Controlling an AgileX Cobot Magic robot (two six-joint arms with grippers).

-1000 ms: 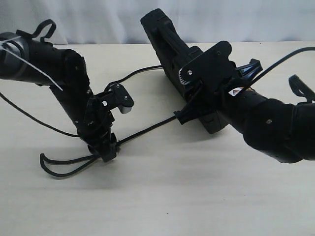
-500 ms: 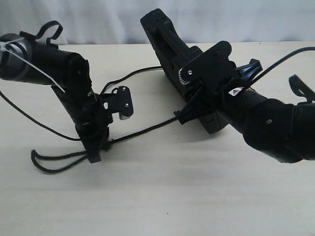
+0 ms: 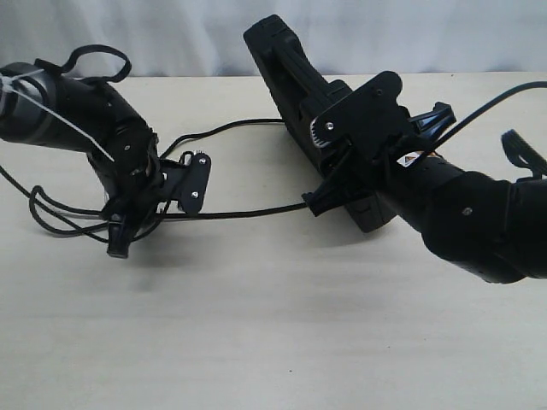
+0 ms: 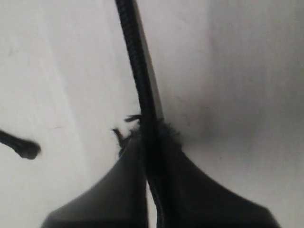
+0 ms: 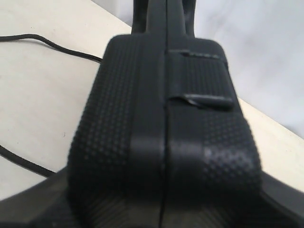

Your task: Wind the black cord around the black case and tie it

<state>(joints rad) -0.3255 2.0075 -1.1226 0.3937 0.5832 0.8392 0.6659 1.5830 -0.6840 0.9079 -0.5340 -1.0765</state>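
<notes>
The left gripper (image 3: 117,246) points down at the table (image 3: 273,342), its jaws pinched tight on the black cord (image 3: 248,212); the left wrist view shows the left gripper (image 4: 149,159) clamped on the braid (image 4: 137,71) right at a frayed tuft (image 4: 124,135). A knotted cord end (image 4: 26,149) lies loose on the table nearby, apart from the pinch. From this grip the cord runs taut toward 3 o'clock to the foot of the black case (image 3: 286,68), and a second strand (image 3: 226,130) arcs toward 2 o'clock to the same case. The right gripper (image 3: 346,175) is closed on the black case (image 5: 164,118), holding it on edge and tilted, at about 1 o'clock from scene centre. Its wrist plate (image 3: 363,111) hides the case's middle and the spot where the cord meets it. The black cord loops at 9 o'clock beside the left arm.
</notes>
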